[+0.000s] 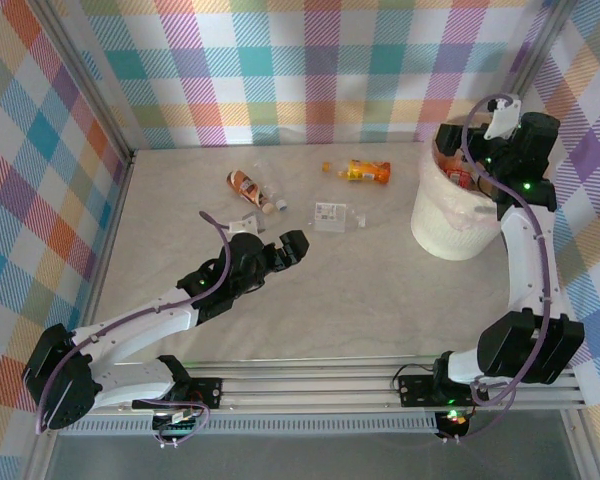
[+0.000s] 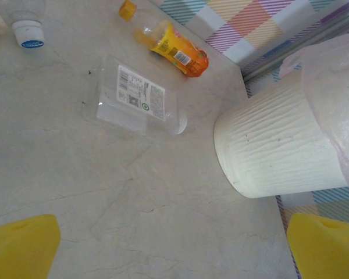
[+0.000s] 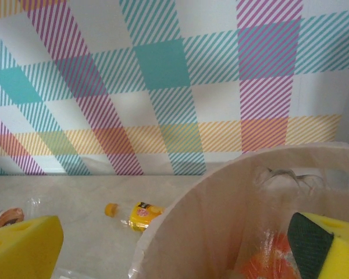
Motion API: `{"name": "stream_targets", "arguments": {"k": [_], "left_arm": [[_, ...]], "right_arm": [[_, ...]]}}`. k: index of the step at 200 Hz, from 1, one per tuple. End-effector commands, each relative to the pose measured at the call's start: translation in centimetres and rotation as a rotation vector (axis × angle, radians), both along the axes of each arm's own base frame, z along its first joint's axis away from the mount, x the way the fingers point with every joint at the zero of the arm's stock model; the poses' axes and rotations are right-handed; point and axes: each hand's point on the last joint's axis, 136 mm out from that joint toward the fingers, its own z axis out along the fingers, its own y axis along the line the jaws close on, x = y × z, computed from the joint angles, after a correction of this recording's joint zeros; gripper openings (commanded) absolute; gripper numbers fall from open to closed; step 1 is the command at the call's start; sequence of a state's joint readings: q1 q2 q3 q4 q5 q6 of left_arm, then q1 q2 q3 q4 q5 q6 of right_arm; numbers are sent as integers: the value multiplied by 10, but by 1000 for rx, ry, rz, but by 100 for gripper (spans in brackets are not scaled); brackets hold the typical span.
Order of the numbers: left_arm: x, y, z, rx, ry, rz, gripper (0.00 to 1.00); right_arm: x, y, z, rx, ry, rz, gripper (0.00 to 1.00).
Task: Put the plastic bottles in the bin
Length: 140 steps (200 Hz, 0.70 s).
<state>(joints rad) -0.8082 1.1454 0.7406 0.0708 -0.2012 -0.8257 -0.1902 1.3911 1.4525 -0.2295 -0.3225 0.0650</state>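
The cream-white bin (image 1: 445,225) stands at the right of the table, lined with a translucent bag. My right gripper (image 1: 467,160) hangs open over its mouth; in the right wrist view the gripper (image 3: 174,244) holds nothing, and a bottle with an orange-red label (image 3: 267,261) lies inside the bin (image 3: 209,221). On the table lie an orange-labelled bottle (image 1: 365,171), a clear flattened bottle (image 1: 330,215) and a brown-labelled bottle (image 1: 248,185). My left gripper (image 1: 283,250) is open, well above the table and short of the clear bottle (image 2: 136,99).
A small clear bottle with a white cap (image 2: 28,32) lies near the brown one. Checked walls close in the table on three sides. The bin (image 2: 273,145) sits close to the right wall, and bare tabletop lies between it and my left gripper (image 2: 174,244).
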Motion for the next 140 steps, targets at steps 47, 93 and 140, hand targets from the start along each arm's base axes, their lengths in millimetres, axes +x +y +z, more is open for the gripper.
{"name": "stream_targets", "arguments": {"k": [47,93,140], "left_arm": [[7,25,-17,78,72,135,100],[20,45,-21,161,114,236,100],[52,73,-21,279,173,371,100]], "right_arm": [[-12,-5,20,270,13,-98,100],[-54,55,36,500,-26,197,100],[-108,134,18,460,4,435,100]]}}
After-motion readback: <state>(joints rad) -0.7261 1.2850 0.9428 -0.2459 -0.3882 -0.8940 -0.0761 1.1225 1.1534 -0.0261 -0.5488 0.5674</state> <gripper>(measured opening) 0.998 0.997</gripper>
